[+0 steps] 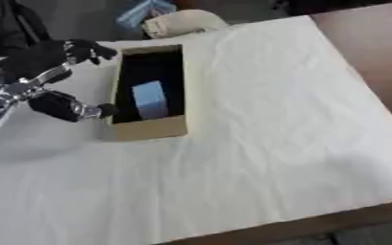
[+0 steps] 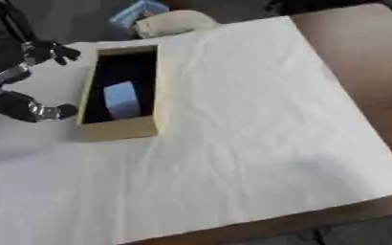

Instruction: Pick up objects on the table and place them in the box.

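A tan cardboard box (image 1: 146, 129) with a dark inside stands on the white cloth at the left. A light blue block (image 1: 150, 99) lies inside it, near its front wall. My left hand (image 1: 45, 62) hovers just left of the box, fingers spread near the box's far corner and thumb (image 1: 74, 109) down by its near corner, with nothing in it. My right hand shows in no view.
The white cloth (image 1: 258, 124) covers most of a brown table (image 1: 368, 43). At the far edge behind the box lie a cream rounded thing (image 1: 182, 21) and a blue-and-white thing (image 1: 141, 12).
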